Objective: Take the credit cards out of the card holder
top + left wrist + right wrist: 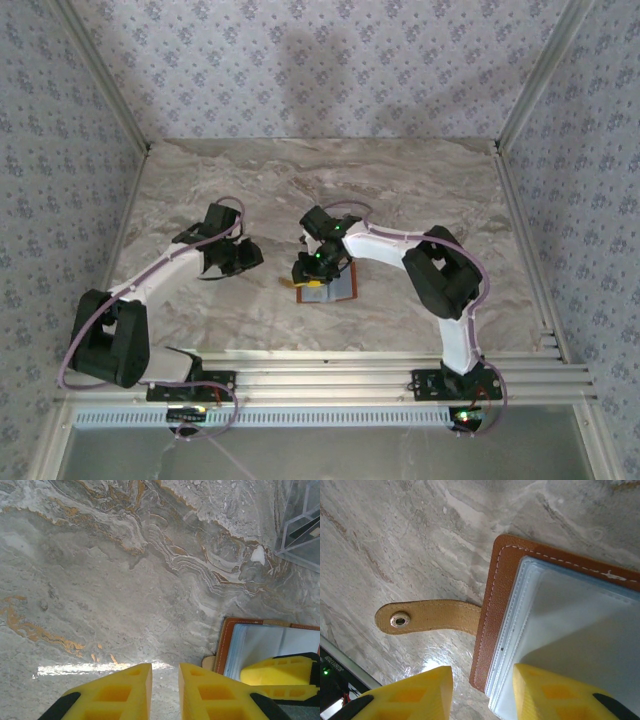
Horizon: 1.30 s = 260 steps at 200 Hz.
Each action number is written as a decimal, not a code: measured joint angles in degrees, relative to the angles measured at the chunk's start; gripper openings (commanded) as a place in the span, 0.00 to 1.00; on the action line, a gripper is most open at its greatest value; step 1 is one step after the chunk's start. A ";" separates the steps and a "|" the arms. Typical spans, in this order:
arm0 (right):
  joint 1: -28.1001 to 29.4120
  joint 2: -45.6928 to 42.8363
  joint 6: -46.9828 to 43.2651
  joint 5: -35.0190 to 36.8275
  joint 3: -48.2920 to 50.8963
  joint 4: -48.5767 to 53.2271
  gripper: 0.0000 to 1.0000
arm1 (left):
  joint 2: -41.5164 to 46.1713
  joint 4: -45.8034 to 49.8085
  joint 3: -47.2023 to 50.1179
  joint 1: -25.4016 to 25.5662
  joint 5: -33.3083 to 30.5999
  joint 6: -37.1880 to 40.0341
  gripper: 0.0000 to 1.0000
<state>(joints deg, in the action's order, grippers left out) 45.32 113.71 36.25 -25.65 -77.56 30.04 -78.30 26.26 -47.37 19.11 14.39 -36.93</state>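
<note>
The card holder (336, 290) lies open on the marble table, orange-brown leather around pale clear sleeves (570, 610). Its snap strap (430, 616) sticks out to the left, flat on the table. My right gripper (482, 695) stands open astride the holder's left edge: one fingertip (555, 690) is over the sleeves, the other (420, 695) over bare table. My left gripper (165, 690) hovers just left of the holder (227, 645), jaws narrowly apart with only table between them. The credit cards cannot be made out inside the sleeves.
A clear plastic tray (300, 535) stands beyond the holder, at the upper right in the left wrist view, with something dark inside. Patterned walls and metal rails (520, 250) enclose the table. Bare marble stretches behind and to the left.
</note>
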 measured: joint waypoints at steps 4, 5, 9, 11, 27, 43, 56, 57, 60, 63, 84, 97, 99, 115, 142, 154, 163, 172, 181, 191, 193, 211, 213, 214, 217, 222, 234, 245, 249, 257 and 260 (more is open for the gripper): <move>0.00 0.09 0.00 0.15 -0.04 0.15 0.39 | 0.00 0.00 0.00 0.00 0.02 0.00 0.22; 0.00 0.09 0.00 0.15 -0.07 0.17 0.39 | 0.00 0.02 0.00 0.00 0.02 0.02 0.22; 0.00 0.20 0.00 0.35 -0.11 0.33 0.39 | 0.00 0.00 0.00 0.00 0.07 0.00 0.22; 0.00 0.22 0.00 0.35 -0.15 0.39 0.39 | 0.00 0.00 0.00 0.00 0.15 0.00 0.22; 0.00 0.63 0.00 0.81 -0.44 1.05 0.39 | 0.00 0.02 0.00 0.00 0.48 0.02 0.22; 0.00 0.68 0.00 1.31 -0.70 1.70 0.39 | 0.00 0.00 0.00 0.04 0.85 0.00 0.23; 0.04 0.68 0.00 1.88 -0.72 2.14 0.39 | 0.00 0.00 0.00 0.26 0.92 0.00 0.23; 0.07 0.68 0.00 1.90 -0.72 2.16 0.39 | 0.00 0.02 0.00 0.31 0.90 0.00 0.23; 0.13 0.68 -0.02 2.01 -0.72 2.25 0.39 | 0.00 0.00 0.00 0.42 0.90 0.00 0.23; 0.17 0.66 -0.11 2.16 -0.74 2.36 0.39 | 0.00 0.00 -0.02 0.52 0.90 0.00 0.23; 0.28 0.39 -0.74 3.37 -0.92 3.41 0.39 | 0.00 0.00 -0.04 2.08 1.03 -0.13 0.23; 0.44 0.17 -1.14 4.31 -1.05 4.37 0.39 | -0.28 0.04 -0.35 3.28 1.03 -0.17 0.23; 0.48 0.15 -1.16 4.48 -1.05 4.52 0.39 | -0.35 0.04 -0.46 3.48 1.03 -0.20 0.23; 0.48 -0.04 -1.46 5.77 -1.14 5.79 0.39 | -1.49 -0.02 -1.57 4.96 1.03 -0.26 0.23; 0.57 -0.48 -2.19 8.68 -1.62 8.39 0.39 | -4.07 -0.94 -3.98 7.91 1.01 -1.14 0.22; 0.59 -0.57 -2.43 10.08 -1.84 9.49 0.39 | -5.05 -1.27 -4.79 9.16 1.01 -1.55 0.22; 0.72 -0.63 -2.62 11.15 -2.01 10.40 0.39 | -5.90 -1.55 -5.33 10.05 0.98 -2.01 0.22; 0.76 -0.68 -2.75 12.24 -2.23 11.30 0.39 | -6.67 -1.86 -5.70 10.78 0.96 -2.25 0.21; 0.87 -0.79 -2.84 13.35 -2.43 12.20 0.39 | -7.41 -1.97 -6.12 11.45 0.81 -2.64 0.21; 0.96 -0.90 -2.91 14.43 -2.43 12.98 0.39 | -8.07 -2.12 -6.49 12.11 0.79 -2.89 0.21; 0.96 -0.92 -2.91 14.56 -2.43 13.11 0.39 | -8.09 -2.14 -6.54 12.17 0.79 -2.99 0.21; 0.98 -1.14 -3.13 16.15 -2.43 14.58 0.40 | -8.52 -2.34 -6.99 12.94 0.74 -3.48 0.21; 1.05 -1.18 -3.13 16.39 -2.43 14.71 0.40 | -8.57 -2.36 -7.06 12.98 0.72 -3.48 0.21; 1.05 -1.20 -3.13 16.44 -2.43 14.80 0.40 | -8.59 -2.38 -7.08 13.00 0.72 -3.48 0.21; 1.09 -1.22 -3.13 16.65 -2.43 14.99 0.40 | -8.66 -2.40 -7.15 13.16 0.68 -3.63 0.21; 1.09 -1.29 -3.17 17.05 -2.43 15.30 0.40 | -8.76 -2.45 -7.28 13.29 0.59 -3.65 0.21; 1.11 -1.44 -3.26 17.77 -2.43 16.04 0.40 | -9.01 -2.51 -7.43 13.33 0.59 -3.69 0.20; 1.11 -1.73 -3.26 18.25 -2.43 16.57 0.41 | -9.16 -2.51 -7.43 13.51 0.57 -3.69 0.20; 1.11 -1.84 -3.26 18.45 -2.43 16.74 0.41 | -9.20 -2.51 -7.43 13.53 0.57 -3.69 0.20; 1.11 -2.10 -3.26 18.84 -2.43 16.96 0.42 | -9.25 -2.49 -7.43 13.53 0.57 -3.69 0.20; 1.11 -2.23 -3.26 18.93 -2.40 17.03 0.42 | -9.25 -2.49 -7.43 13.53 0.57 -3.69 0.20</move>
<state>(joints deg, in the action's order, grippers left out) 46.44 111.48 32.99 -6.72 -79.96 47.07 -87.55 23.77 -54.81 32.64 14.96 -40.62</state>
